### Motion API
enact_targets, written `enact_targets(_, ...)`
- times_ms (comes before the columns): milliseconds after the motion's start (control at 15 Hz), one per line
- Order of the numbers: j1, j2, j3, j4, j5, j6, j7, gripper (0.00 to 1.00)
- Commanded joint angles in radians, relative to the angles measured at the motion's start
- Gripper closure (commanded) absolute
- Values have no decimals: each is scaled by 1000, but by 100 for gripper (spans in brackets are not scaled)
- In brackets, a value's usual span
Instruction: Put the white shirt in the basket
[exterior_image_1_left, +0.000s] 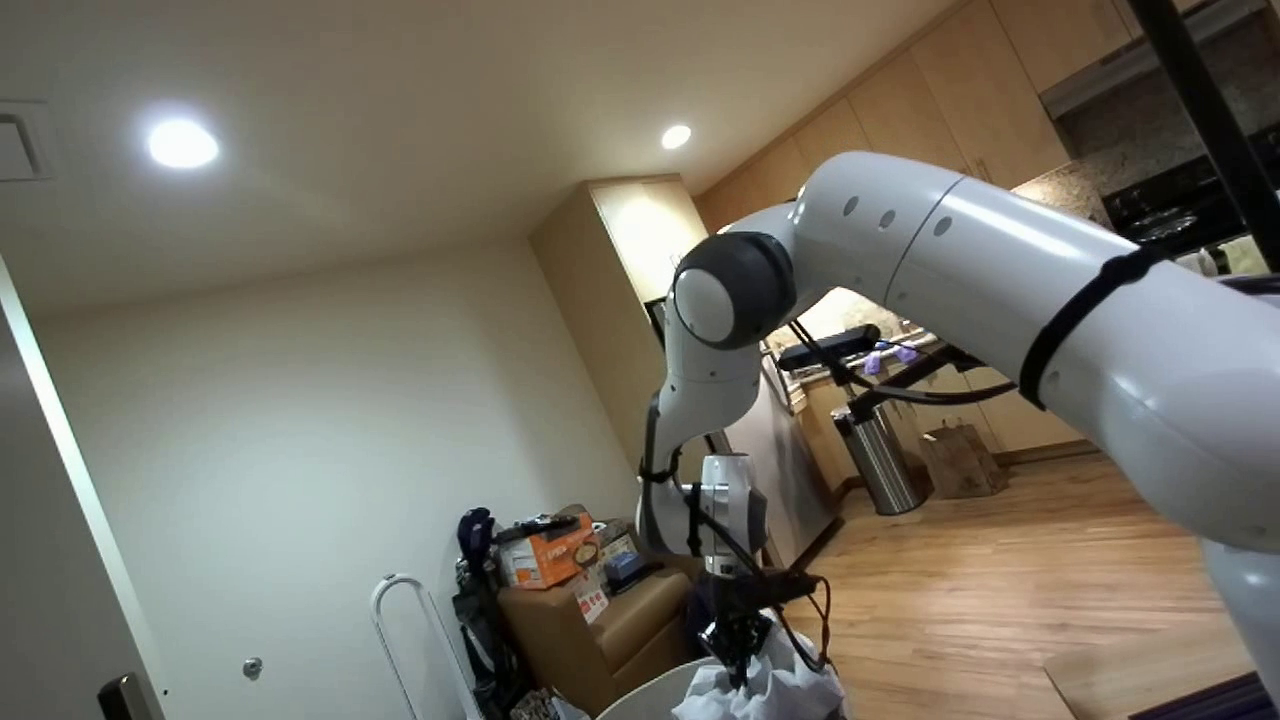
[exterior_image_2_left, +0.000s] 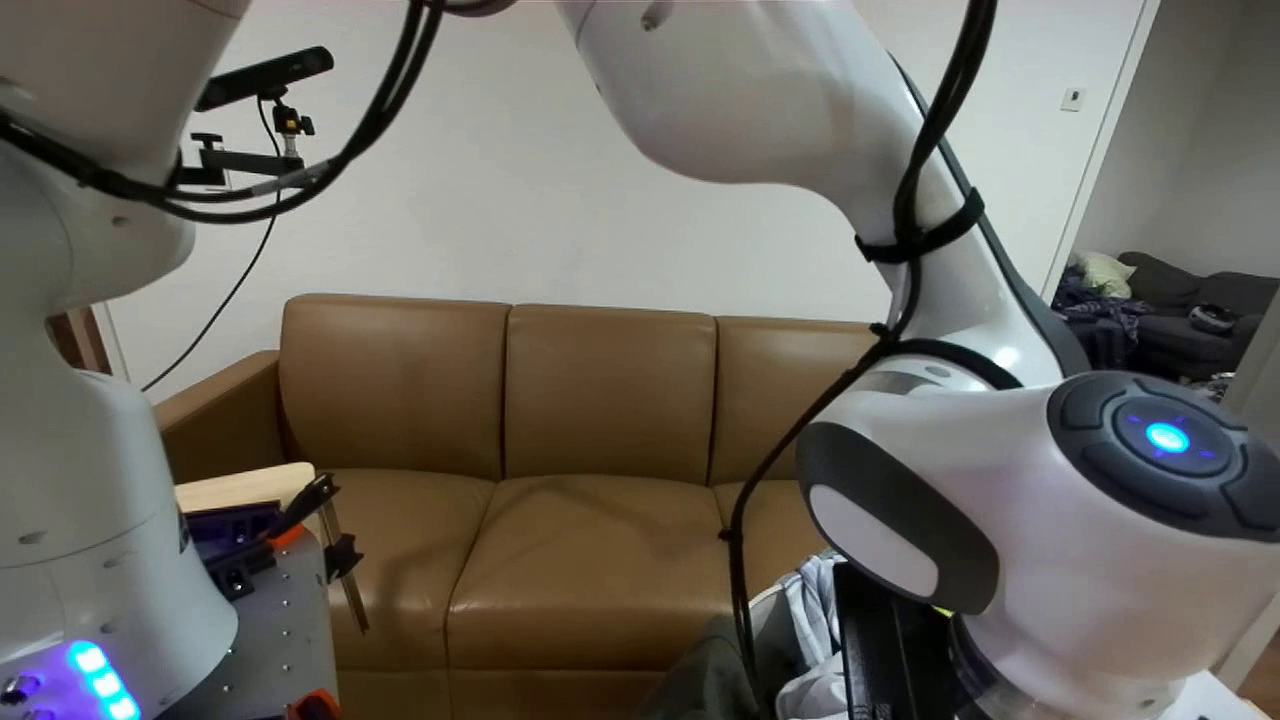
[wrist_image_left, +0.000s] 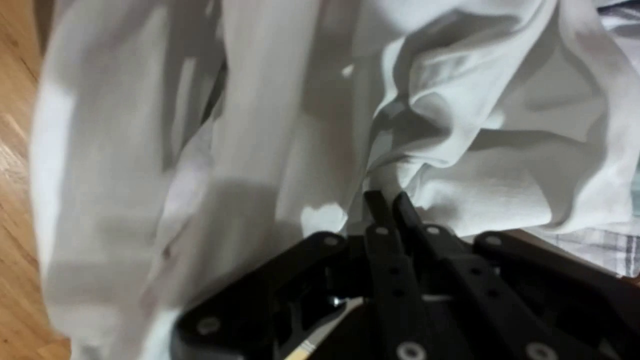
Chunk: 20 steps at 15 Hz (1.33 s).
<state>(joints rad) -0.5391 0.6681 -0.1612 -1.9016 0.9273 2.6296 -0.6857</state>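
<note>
The white shirt (wrist_image_left: 260, 130) hangs in loose folds and fills much of the wrist view. My gripper (wrist_image_left: 387, 197) has its fingertips close together on a pinched fold of it. In an exterior view my gripper (exterior_image_1_left: 738, 672) points down with the shirt (exterior_image_1_left: 775, 685) bunched around its fingertips. The pale rounded rim of what looks like the basket (exterior_image_1_left: 648, 697) shows just beside the shirt, cut by the bottom edge. In an exterior view pale cloth (exterior_image_2_left: 818, 690) shows beside the wrist; the fingertips are out of view there. I cannot tell whether the shirt touches the basket.
A brown couch (exterior_image_2_left: 590, 560) stands behind the arm, with an orange box (exterior_image_1_left: 550, 555) and other items on it. A white curved rail (exterior_image_1_left: 400, 585) and a black bag (exterior_image_1_left: 485, 640) stand near it. Plaid cloth (wrist_image_left: 600, 245) lies below the shirt. Wooden floor (wrist_image_left: 17, 200) shows left.
</note>
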Motion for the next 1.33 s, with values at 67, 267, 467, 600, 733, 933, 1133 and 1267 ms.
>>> enact_targets(67,-44,13,66,-31,-43,-142,-132,98)
enact_targets(267,-13,29,40,-27,-113,-178,-134,98)
enact_targets(467,12,43,13,-21,-153,-55,-86,98)
enact_targets(600,12,58,19,-20,-160,27,-74,98)
enact_targets(733,0,59,31,-25,-189,25,-60,70)
enact_targets(933,0,24,21,-52,-245,-35,-13,56)
enact_targets(1133,-17,-81,14,-108,-310,-110,35,37)
enact_targets(1267,-21,-177,5,-154,-340,-140,44,24)
